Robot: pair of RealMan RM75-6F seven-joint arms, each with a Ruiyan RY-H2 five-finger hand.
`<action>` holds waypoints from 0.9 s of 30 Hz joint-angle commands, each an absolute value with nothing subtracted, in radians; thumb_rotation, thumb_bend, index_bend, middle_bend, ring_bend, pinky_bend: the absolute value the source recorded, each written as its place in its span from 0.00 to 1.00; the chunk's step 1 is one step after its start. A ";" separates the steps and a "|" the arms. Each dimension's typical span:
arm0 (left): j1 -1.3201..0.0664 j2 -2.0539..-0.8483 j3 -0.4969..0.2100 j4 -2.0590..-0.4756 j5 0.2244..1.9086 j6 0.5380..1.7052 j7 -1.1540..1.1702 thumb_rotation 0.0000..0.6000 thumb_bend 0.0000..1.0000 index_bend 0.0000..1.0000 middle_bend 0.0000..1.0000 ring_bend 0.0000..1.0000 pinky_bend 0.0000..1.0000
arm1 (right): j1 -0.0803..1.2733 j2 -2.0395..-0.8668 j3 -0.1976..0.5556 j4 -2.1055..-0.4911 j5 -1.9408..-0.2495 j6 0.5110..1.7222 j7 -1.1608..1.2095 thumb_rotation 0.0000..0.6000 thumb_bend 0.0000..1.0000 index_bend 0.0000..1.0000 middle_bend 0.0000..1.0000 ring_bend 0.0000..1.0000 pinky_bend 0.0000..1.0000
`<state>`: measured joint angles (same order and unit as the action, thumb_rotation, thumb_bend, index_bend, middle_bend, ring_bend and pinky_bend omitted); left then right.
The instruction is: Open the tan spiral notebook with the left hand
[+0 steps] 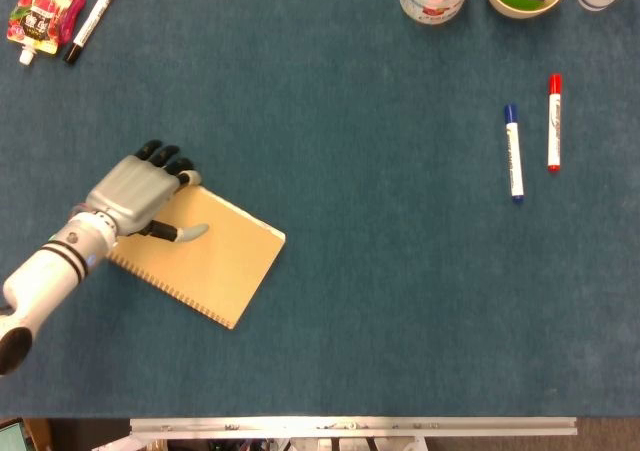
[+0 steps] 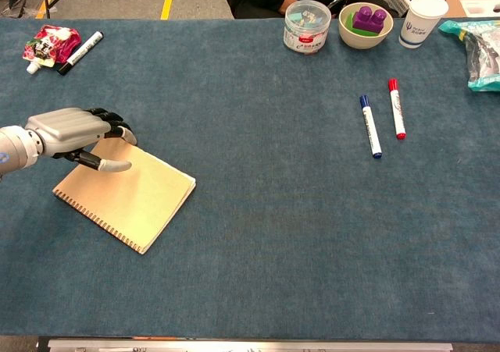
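The tan spiral notebook [image 1: 210,266] [image 2: 133,196] lies shut and flat on the blue table, its spiral binding along the near-left edge. My left hand [image 1: 135,193] [image 2: 70,127] sits over its far-left corner. The curled dark fingertips [image 1: 178,171] touch the far edge, and the thumb reaches out over the cover. The cover stays down and nothing is lifted. My right hand shows in neither view.
A blue marker [image 1: 513,153] and a red marker [image 1: 553,121] lie at the right. A jar [image 2: 306,26], a bowl [image 2: 361,36] with a purple block and a cup [image 2: 423,20] stand at the back. A pink pouch [image 1: 42,11] and a black marker [image 1: 90,21] lie back left.
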<state>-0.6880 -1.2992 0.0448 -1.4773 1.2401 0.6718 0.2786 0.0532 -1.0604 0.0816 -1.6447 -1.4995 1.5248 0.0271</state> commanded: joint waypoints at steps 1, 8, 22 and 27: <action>-0.675 -1.272 0.061 -1.493 1.238 0.691 0.293 0.00 0.18 0.25 0.24 0.01 0.00 | 0.053 -1.060 0.081 -1.645 -1.500 1.524 0.027 1.00 0.23 0.24 0.25 0.15 0.27; -0.638 -1.178 0.109 -1.551 1.214 0.725 0.336 0.00 0.18 0.27 0.28 0.03 0.00 | 0.056 -1.061 0.082 -1.648 -1.505 1.524 0.026 1.00 0.23 0.24 0.25 0.15 0.27; -0.497 -1.056 0.161 -1.695 1.432 0.991 0.232 0.56 0.18 0.00 0.09 0.01 0.00 | 0.064 -1.064 0.084 -1.649 -1.510 1.515 0.026 1.00 0.23 0.24 0.25 0.15 0.27; -0.469 -1.068 0.185 -1.692 1.537 1.039 0.198 0.88 0.18 0.00 0.00 0.00 0.00 | 0.068 -1.066 0.083 -1.649 -1.514 1.512 0.027 1.00 0.23 0.24 0.25 0.15 0.26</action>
